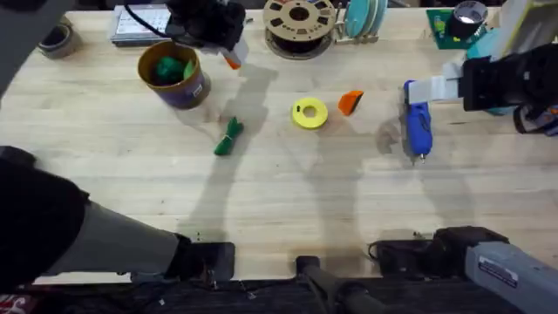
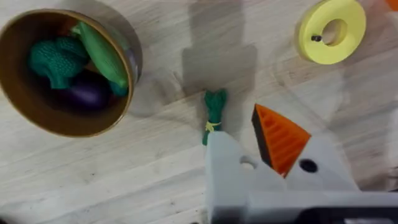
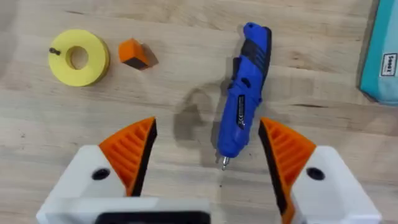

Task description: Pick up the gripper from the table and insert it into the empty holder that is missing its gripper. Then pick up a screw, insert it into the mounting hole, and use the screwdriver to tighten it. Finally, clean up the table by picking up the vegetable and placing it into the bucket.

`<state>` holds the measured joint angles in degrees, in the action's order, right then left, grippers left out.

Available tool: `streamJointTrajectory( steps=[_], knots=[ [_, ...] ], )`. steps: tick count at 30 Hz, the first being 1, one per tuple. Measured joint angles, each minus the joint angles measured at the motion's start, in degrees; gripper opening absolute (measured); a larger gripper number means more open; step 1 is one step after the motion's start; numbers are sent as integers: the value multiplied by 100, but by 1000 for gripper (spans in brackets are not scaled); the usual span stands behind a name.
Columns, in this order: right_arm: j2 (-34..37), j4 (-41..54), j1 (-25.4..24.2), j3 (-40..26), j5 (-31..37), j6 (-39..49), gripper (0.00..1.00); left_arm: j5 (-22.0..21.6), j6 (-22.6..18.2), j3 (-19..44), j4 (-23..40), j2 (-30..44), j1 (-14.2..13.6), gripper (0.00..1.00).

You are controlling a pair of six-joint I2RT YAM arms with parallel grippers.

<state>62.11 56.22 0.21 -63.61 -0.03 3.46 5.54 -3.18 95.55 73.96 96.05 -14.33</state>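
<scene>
The small orange piece lies on the table beside a yellow disc (image 1: pixel 309 113) (image 2: pixel 331 31) (image 3: pixel 78 57) carrying a small dark screw (image 3: pixel 55 51). My left gripper (image 1: pixel 228 54) (image 2: pixel 254 155) hangs high over the bucket area, shut and holding nothing. One of its fingers is the bare white holder (image 2: pixel 227 162); the other carries an orange pad. My right gripper (image 1: pixel 436 80) (image 3: pixel 208 155) is open above the blue screwdriver (image 1: pixel 417 126) (image 3: pixel 242 99). The dark green vegetable (image 1: pixel 229 137) (image 2: pixel 214 112) lies near the bucket (image 1: pixel 187 92) (image 2: pixel 37 121), which holds green and purple toy items.
A brown filament spool (image 1: pixel 299 22) and a teal disc (image 1: pixel 364 17) stand at the back. A tape roll (image 1: pixel 54 39) sits at the back left and a green board (image 1: pixel 458 24) at the back right. A teal box (image 3: pixel 382 56) lies beside the screwdriver.
</scene>
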Motion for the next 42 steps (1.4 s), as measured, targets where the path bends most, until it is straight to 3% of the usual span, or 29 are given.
streamJointTrajectory(
  steps=[6,7,9,12,13,14,42],
  knots=[
    [0,1,0,0,0,0,997,0,0,53,1,2,0,6],
    [0,1,0,0,-1,0,997,-1,-11,53,0,2,0,52],
    [0,8,0,0,0,0,997,-15,1,53,1,2,0,293],
    [0,68,0,0,0,0,997,-22,2,53,-1,2,0,780],
    [0,83,-1,0,-1,0,997,-20,20,53,1,2,0,894],
    [0,86,0,0,0,0,997,-21,22,53,1,2,0,928],
    [0,123,0,0,0,0,997,-22,22,53,-3,0,0,992]
  ],
)
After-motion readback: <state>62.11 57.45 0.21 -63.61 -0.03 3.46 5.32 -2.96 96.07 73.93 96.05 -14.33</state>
